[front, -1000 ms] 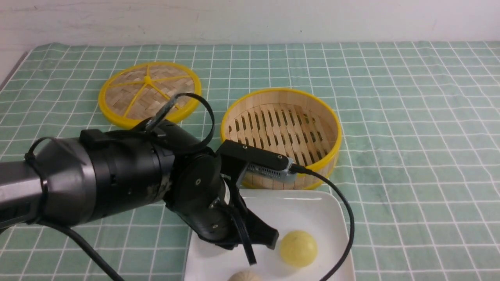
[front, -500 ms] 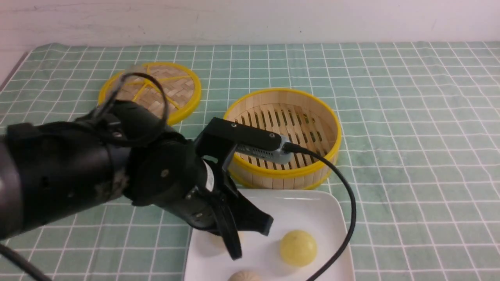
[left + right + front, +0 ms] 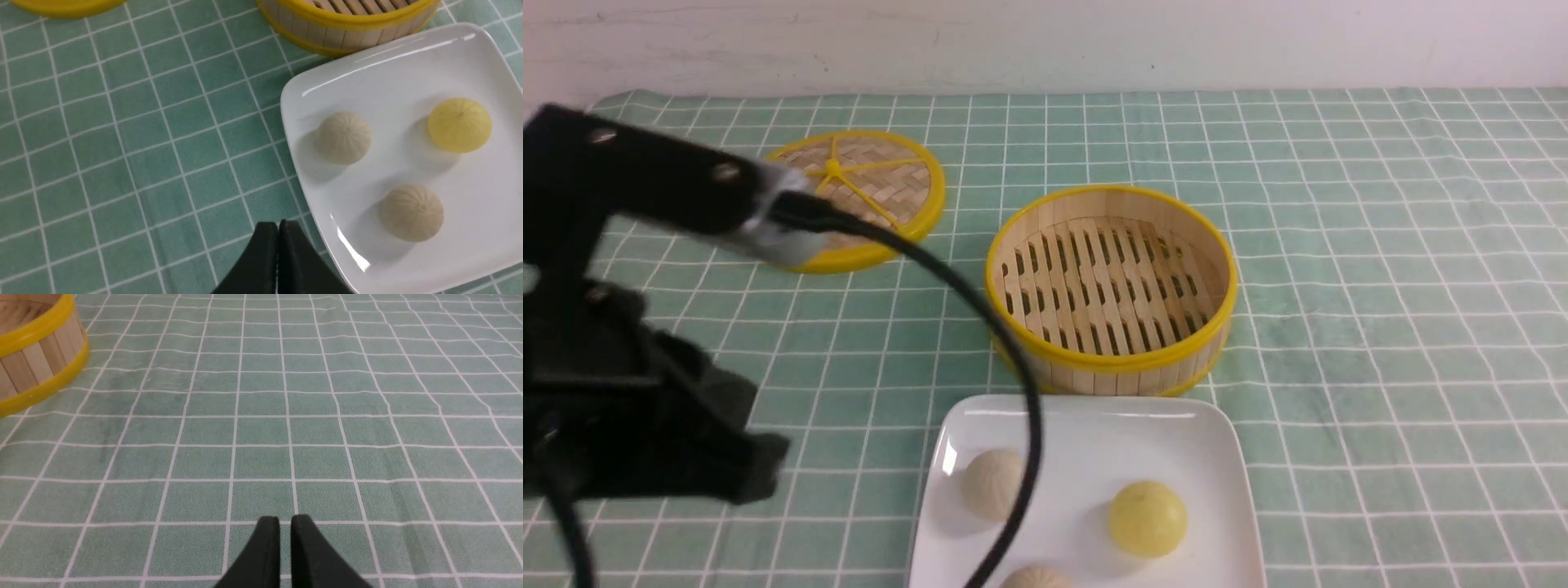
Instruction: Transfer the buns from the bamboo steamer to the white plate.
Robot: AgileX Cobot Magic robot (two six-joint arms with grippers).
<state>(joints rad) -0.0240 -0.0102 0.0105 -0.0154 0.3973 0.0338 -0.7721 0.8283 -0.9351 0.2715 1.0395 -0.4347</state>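
The green checked cloth (image 3: 1380,245) covered the whole table under me. On it, the white plate (image 3: 1176,441) lay nearest to me, its far edge just beside the bamboo steamer (image 3: 1111,282), whose slatted floor was bare. Off to the left of the steamer, well apart from it, lay the woven lid (image 3: 870,192) with its yellow spokes. My left arm hung over the cloth to the left of the plate, and my left gripper (image 3: 278,228) had its fingers pressed together on nothing, beside the plate's corner. My right gripper (image 3: 284,524) hovered over bare cloth to the right of the steamer, fingers a narrow slit apart and empty. All three buns sat on the plate, none touching: one pale pleated bun (image 3: 344,138), the second pale bun (image 3: 412,212) nearest me, and the yellow bun (image 3: 459,124).
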